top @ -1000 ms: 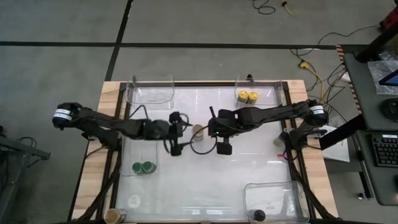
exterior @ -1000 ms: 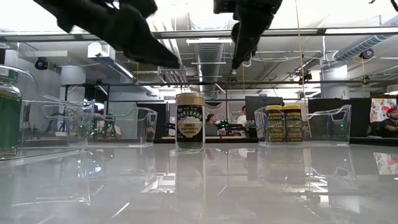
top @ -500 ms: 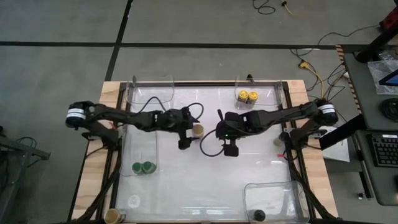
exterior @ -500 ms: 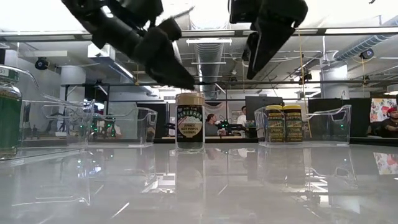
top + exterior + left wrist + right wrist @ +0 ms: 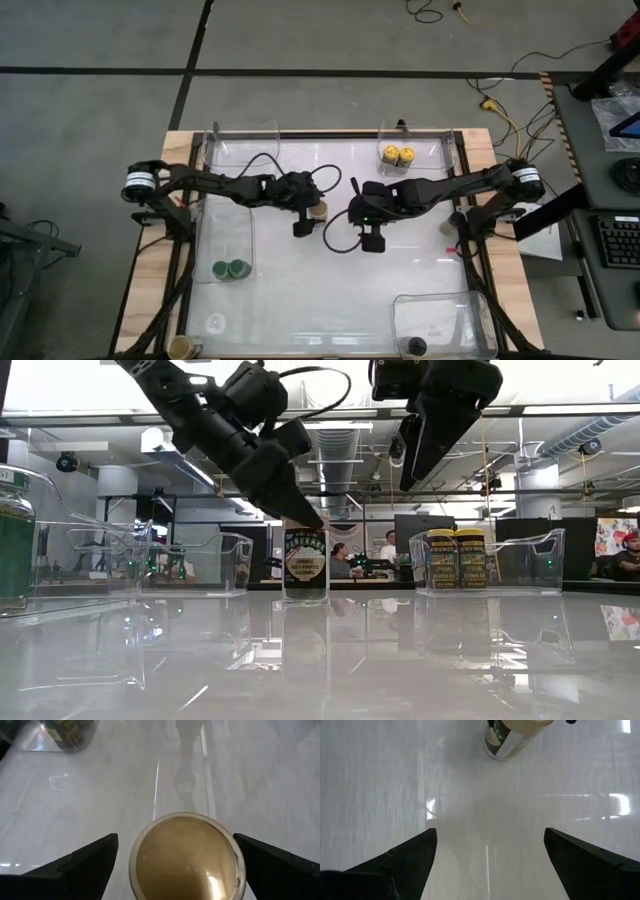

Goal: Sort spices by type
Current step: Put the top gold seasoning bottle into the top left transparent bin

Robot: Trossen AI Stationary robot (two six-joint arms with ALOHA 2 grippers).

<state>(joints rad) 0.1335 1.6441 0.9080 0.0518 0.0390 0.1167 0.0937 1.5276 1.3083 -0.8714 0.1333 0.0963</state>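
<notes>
A spice jar with a tan lid (image 5: 318, 209) stands upright on the white table's middle; the low view shows its dark label (image 5: 305, 565). My left gripper (image 5: 310, 211) is open and slants down from the left. Its two fingers stand on either side of the jar's lid (image 5: 186, 855), with a gap on the left side only. My right gripper (image 5: 366, 228) hangs open above the table just right of the jar, pointing steeply down with nothing between its fingers (image 5: 490, 832). That jar also shows in the right wrist view (image 5: 510, 735).
Two yellow-lidded jars (image 5: 398, 154) stand in a clear bin at the far right and two green-lidded jars (image 5: 231, 269) in a bin at the left. A black-lidded jar (image 5: 417, 347) is in the near-right bin. Another clear bin (image 5: 243, 145) stands far left. A tan-lidded jar (image 5: 180, 347) stands near the near-left corner.
My left gripper has swung toward the table's right and sunk toward the tan-lidded jar, and its open fingers now stand on either side of the lid. My right gripper has shifted a little toward the right and down. The jar has kept its place.
</notes>
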